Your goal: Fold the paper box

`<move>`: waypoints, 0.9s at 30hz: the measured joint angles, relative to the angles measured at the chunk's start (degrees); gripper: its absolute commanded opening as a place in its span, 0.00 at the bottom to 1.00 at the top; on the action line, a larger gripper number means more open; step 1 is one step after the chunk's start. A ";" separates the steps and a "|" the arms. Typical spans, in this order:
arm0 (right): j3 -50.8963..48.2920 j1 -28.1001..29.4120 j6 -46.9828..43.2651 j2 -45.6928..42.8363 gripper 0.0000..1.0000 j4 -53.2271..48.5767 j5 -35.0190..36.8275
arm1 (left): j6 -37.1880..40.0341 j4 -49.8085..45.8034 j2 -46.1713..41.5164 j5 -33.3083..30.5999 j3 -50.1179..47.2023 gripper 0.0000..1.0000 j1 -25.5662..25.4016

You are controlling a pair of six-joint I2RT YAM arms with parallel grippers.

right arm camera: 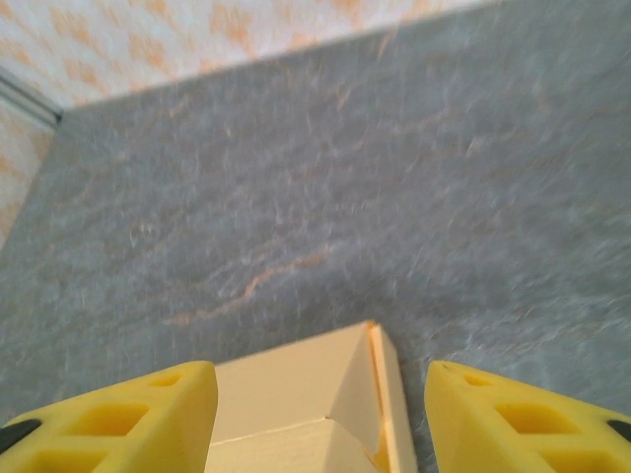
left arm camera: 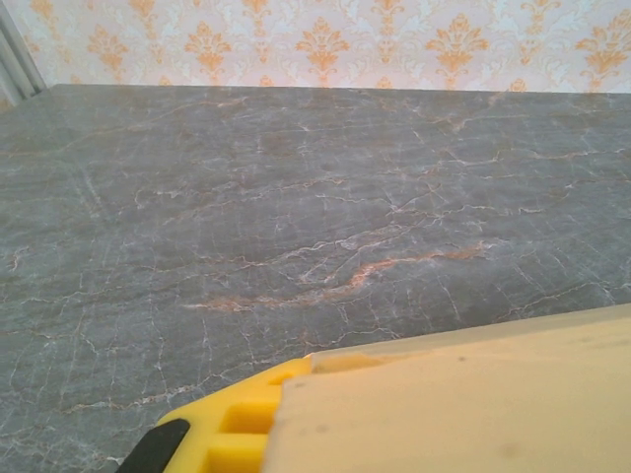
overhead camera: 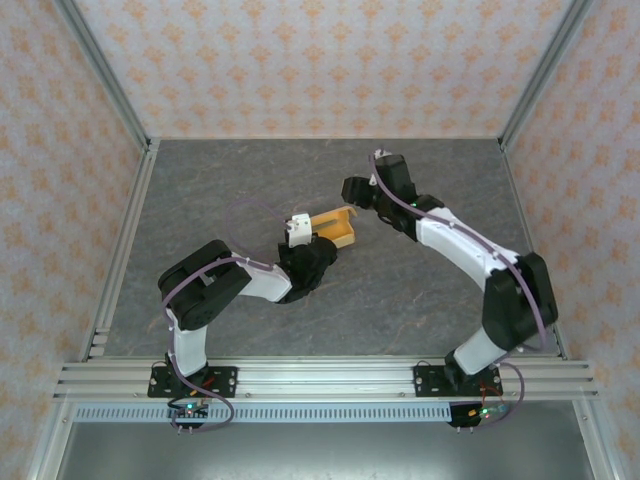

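The paper box (overhead camera: 336,228) is a small orange-yellow rectangular shape, held up near the middle of the table. My left gripper (overhead camera: 308,239) is shut on its left end. In the left wrist view the box's pale card (left arm camera: 463,404) covers the lower right, pressed against one yellow finger (left arm camera: 232,429); the other finger is hidden behind the card. My right gripper (overhead camera: 354,203) hovers at the box's right end. In the right wrist view it (right arm camera: 317,379) stands open, with the box's folded corner (right arm camera: 306,394) between the two fingers and touching neither.
The grey marbled table (overhead camera: 250,190) lies bare around the box. Patterned walls and metal frame posts (overhead camera: 105,70) close it in at the back and sides. A rail (overhead camera: 320,378) runs along the near edge at the arm bases.
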 measured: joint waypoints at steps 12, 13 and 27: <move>2.27 0.15 1.86 8.33 0.57 -4.33 -5.73 | 0.02 -0.66 0.02 -0.44 0.00 0.09 -0.11; 2.12 0.15 1.90 8.33 0.57 -4.31 -5.73 | 0.09 -0.68 0.02 -0.44 0.00 0.12 -0.13; 0.55 0.24 2.34 8.31 0.55 -4.15 -5.70 | -0.02 -4.98 -0.07 -0.50 -1.09 0.37 -1.55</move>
